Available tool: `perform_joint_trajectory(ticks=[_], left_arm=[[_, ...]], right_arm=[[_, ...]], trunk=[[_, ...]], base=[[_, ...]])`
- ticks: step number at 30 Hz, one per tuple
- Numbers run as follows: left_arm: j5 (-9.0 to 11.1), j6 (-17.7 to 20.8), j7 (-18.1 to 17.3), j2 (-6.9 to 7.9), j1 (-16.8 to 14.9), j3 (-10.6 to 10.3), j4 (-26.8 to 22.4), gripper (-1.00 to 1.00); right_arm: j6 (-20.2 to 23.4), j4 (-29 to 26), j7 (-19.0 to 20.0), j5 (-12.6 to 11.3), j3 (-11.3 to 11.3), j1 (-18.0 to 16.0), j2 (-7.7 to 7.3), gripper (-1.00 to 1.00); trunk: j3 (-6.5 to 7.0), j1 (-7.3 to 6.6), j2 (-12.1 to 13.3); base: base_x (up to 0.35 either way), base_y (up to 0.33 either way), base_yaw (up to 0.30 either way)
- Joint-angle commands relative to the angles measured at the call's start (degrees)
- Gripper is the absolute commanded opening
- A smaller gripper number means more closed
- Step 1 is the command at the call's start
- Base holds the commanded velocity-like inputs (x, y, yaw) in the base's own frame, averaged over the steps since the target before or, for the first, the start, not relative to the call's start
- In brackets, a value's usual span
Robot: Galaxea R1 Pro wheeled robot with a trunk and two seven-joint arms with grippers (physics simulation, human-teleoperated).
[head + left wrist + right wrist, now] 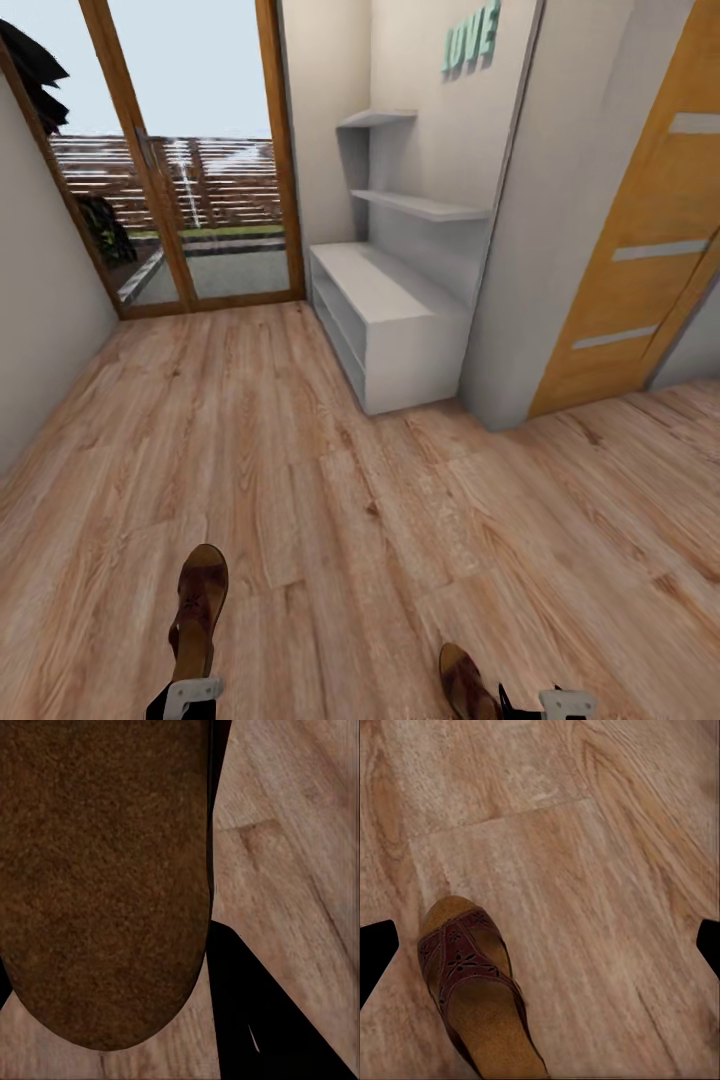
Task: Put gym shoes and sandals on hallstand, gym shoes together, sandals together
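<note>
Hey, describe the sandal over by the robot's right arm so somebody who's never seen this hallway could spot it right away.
Start at the pale hallstand against the far wall, then come back along the wood floor to the near edge by the robot's right hand. The sandal lies there with its tan footbed and brown strap facing up, like the other sandal, which the left hand holds raised.

The corridor floor (330,500) looked like matt grained wood plank, and the sandal's (105,885) footbed was rough, perhaps suede.
</note>
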Motion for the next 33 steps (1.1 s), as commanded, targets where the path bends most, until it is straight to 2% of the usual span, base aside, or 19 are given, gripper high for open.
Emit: perform_joint_trajectory(ticks=[1, 20, 33], left_arm=[[-0.07, -0.12, -0.17, -0.01, -0.02, 0.2, 0.01, -1.0], [-0.07, -0.12, -0.14, -0.01, -0.02, 0.22, 0.01, -1.0], [-0.07, -0.12, -0.17, 0.07, -0.02, 0.27, 0.01, -1.0]], right_arm=[[-0.18, 0.05, -0.02, 0.06, -0.11, -0.04, 0.02, 1.0], [-0.17, 0.04, 0.5, 0.42, 0.13, -0.04, -0.02, 1.0], [-0.18, 0.04, 0.33, 0.27, 0.21, -0.04, 0.02, 1.0]], trunk=[[-0.04, -0.01, -0.02], [-0.04, -0.01, -0.02], [-0.04, -0.01, -0.02]], base=[[0.0, 0.0, -0.156], [0.0, 0.0, -0.022], [-0.158, -0.122, 0.0]])
